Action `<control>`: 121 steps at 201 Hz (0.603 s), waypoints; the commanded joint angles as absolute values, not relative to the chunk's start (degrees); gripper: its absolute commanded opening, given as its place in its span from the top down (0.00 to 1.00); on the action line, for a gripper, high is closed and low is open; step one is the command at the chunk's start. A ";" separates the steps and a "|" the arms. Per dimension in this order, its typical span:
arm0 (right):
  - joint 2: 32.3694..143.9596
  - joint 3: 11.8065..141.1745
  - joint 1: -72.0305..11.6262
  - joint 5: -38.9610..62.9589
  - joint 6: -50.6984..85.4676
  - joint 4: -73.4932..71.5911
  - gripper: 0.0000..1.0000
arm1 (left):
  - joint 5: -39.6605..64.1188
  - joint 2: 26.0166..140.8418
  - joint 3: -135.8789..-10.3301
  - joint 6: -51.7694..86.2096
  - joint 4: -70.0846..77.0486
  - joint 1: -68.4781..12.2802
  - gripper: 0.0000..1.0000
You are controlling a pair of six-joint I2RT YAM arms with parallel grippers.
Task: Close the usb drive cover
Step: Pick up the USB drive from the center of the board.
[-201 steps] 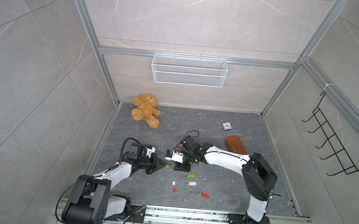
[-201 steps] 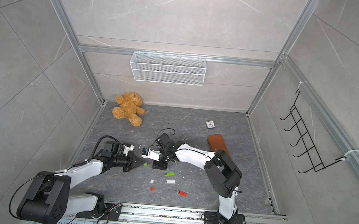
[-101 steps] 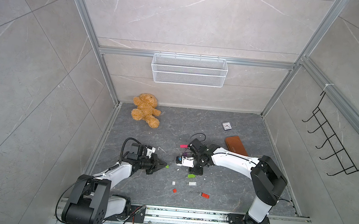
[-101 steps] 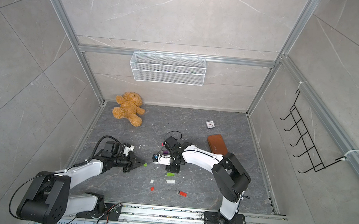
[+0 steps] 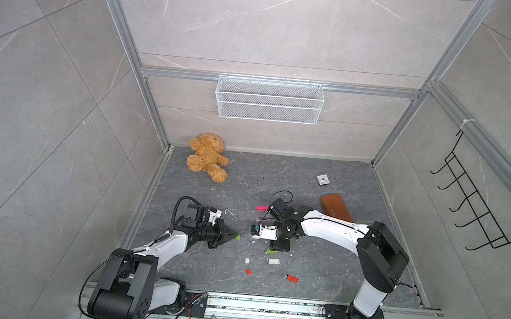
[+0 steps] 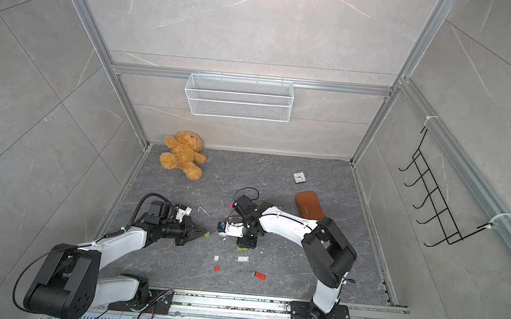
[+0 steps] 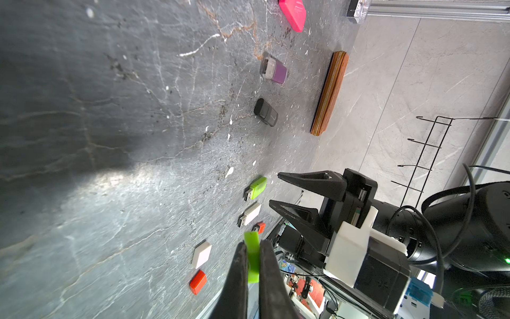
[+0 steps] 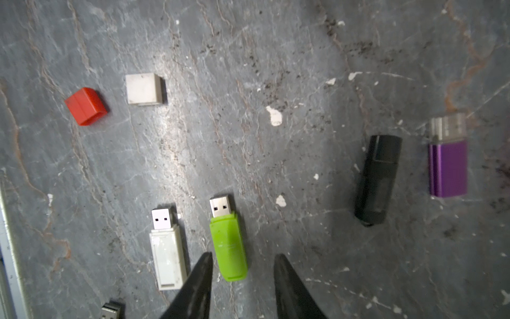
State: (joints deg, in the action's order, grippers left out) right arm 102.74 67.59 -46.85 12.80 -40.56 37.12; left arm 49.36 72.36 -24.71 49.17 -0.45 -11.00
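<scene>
Left claw (image 7: 253, 245) is clamped on the green cap (image 7: 251, 239). Right claw (image 8: 243, 255) is apart, straddling the tail of the green usb drive (image 8: 226, 243), which lies uncapped on the bench (image 8: 248, 82) at 12 o'clock from the white drive (image 5: 273, 261). Can't tell if it's touching.

The floor (image 8: 248, 69) is dark grey, pale-veined; I see a green drive (image 8: 228, 243), green cap (image 7: 252, 256), white drive (image 8: 167, 248), black drive (image 8: 378, 179), purple drive (image 8: 447, 168), red cap (image 8: 86, 106).

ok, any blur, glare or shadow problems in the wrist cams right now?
Left wrist: dark shadow across the floor with a bright sheen beside it; left end effector and its green cap are soft, too close to the lens. Right wrist: green usb drive sharp, right end effector tips slightly blurred, mild sheen on the floor.
</scene>
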 commanded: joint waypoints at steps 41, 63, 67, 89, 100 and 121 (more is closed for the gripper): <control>104.98 66.13 -48.32 11.58 -41.13 36.76 0.58 | 49.00 72.05 -26.17 47.60 -1.24 -11.43 0.96; 105.86 65.75 -48.52 10.52 -40.89 36.06 0.58 | 49.14 72.25 -26.36 47.58 -1.23 -11.43 0.96; 105.92 65.62 -48.60 10.41 -40.80 35.83 0.58 | 49.13 72.27 -26.32 47.59 -1.23 -11.51 0.96; 106.36 65.16 -48.79 10.15 -40.94 35.69 0.58 | 49.14 72.33 -26.45 47.52 -1.35 -11.51 0.96; 106.59 65.03 -48.78 9.70 -41.17 35.75 0.58 | 49.04 72.49 -26.52 47.52 -1.39 -11.56 0.96; 107.09 64.62 -48.80 8.13 -41.20 35.26 0.58 | 49.14 72.74 -26.56 47.39 -1.43 -11.56 0.96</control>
